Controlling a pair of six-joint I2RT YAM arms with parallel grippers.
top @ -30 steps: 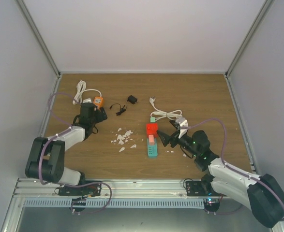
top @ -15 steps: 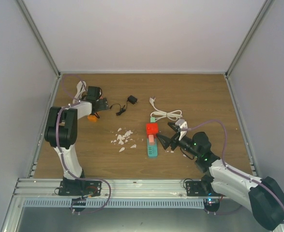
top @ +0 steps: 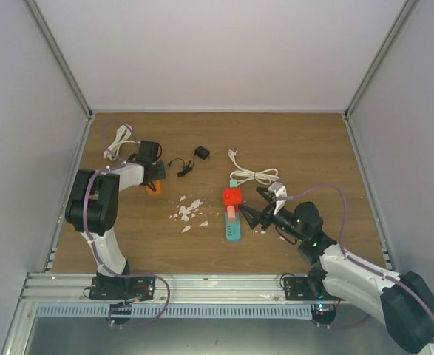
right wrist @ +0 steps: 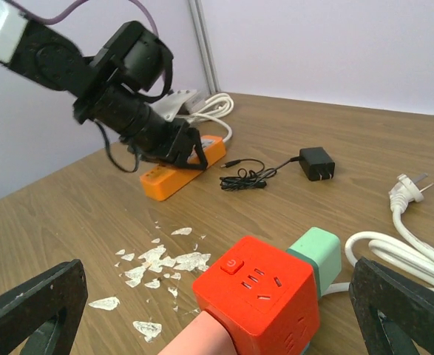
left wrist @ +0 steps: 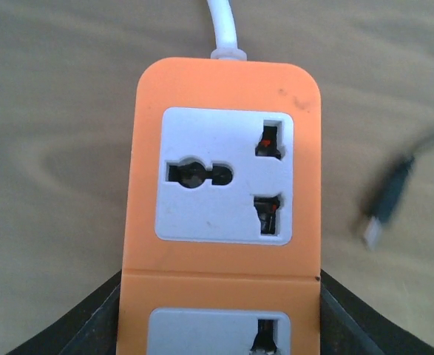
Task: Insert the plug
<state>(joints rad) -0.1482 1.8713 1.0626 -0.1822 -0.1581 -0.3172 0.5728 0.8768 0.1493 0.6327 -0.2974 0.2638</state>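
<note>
Table: brown wood (top: 313, 140), boxed in by pale walls.
Right hand (top: 255, 205): nearest the bases; spread wide, holding nothing; aimed at the red cube socket (right wrist: 257, 292).
Teal strip (top: 233, 231): just below the red cube socket, touching it; boundary between the two easy to make out from above.
Scraps (top: 188, 211): white bits, scattered left of the teal strip.
Left hand (top: 153, 176): clamped, by the look of it, on the orange power strip (left wrist: 224, 185), flanked on both long sides by dark fingers in the wrist view.
Plug: two candidates, both loose on the table and well apart from either hand: black charger (top: 202, 152) and white plug (top: 234, 154), farther back.
Risk, left side: may drag the white cord (left wrist: 224, 29) of the orange power strip and sweep the black lead (top: 180, 166) lying near it, pulling the black charger askew; could tip the strip if gripped off-centre.
Risk, right side: may nudge the red cube socket when reaching past it for the white plug.
Hidden: second socket of the orange power strip cut off by the frame edge; lead tip (left wrist: 379, 222) blurred; actual pad contact out of sight; intended plug unclear.
</note>
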